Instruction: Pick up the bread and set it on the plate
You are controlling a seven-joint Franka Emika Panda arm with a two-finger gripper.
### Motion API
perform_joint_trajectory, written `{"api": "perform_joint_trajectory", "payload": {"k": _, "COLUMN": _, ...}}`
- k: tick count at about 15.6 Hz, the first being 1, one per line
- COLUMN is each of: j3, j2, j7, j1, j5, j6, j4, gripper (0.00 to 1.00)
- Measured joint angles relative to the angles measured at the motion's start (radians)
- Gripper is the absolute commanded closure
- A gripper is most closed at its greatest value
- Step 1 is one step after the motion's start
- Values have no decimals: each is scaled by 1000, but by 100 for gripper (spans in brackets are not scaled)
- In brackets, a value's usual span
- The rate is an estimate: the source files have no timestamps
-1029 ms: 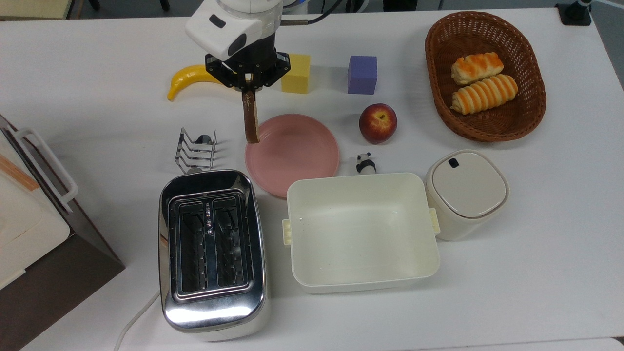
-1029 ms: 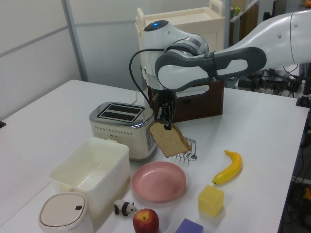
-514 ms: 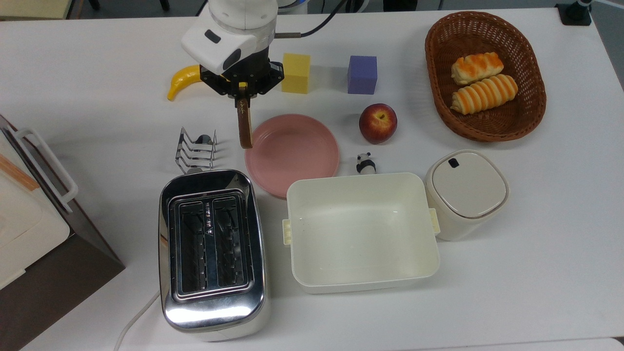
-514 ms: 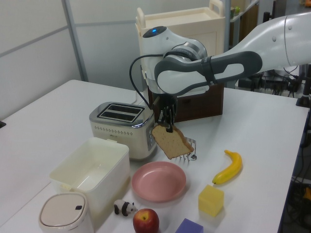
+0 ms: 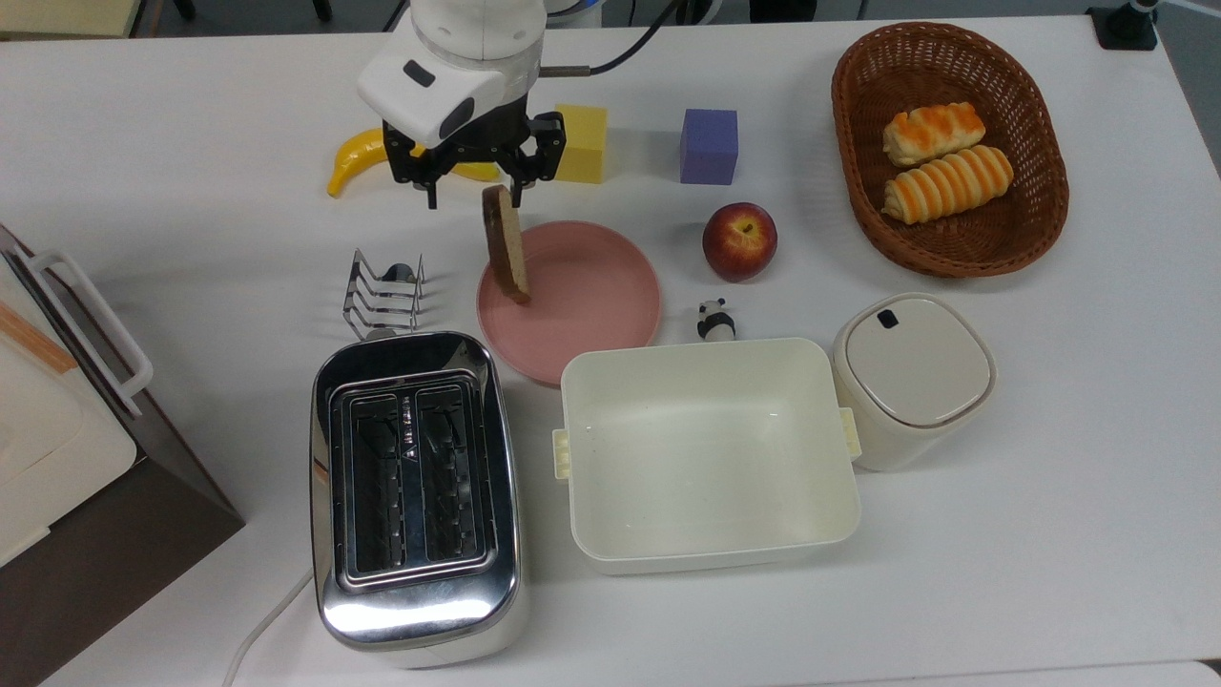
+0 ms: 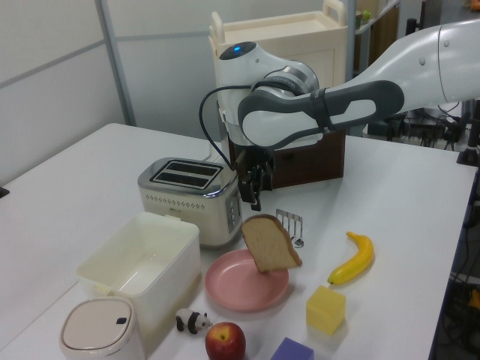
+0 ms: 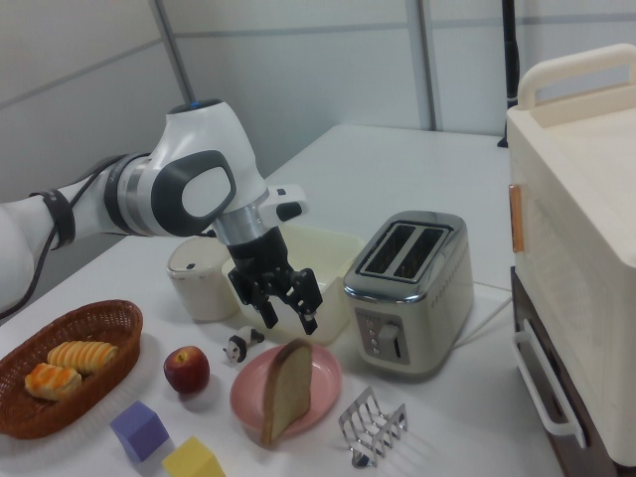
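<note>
I see the end effector now open; the bread has dropped free, standing tilted on the plate.

The bread, a brown wholemeal slice with a darker crust, stands tilted on edge just below the spread fingers, free of them, its lower edge on the plate. The plate is round, shallow and plain pink, lying flat on the tabletop beneath the fingers.
</note>
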Motion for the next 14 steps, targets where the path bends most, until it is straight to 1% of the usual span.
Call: {"api": "perform_joint_trajectory", "payload": {"k": 14, "j3": 0, "j2": 0, "j7": 0, "j1": 0, "j5": -4, "j6": 1, "j4": 1, "gripper": 0}}
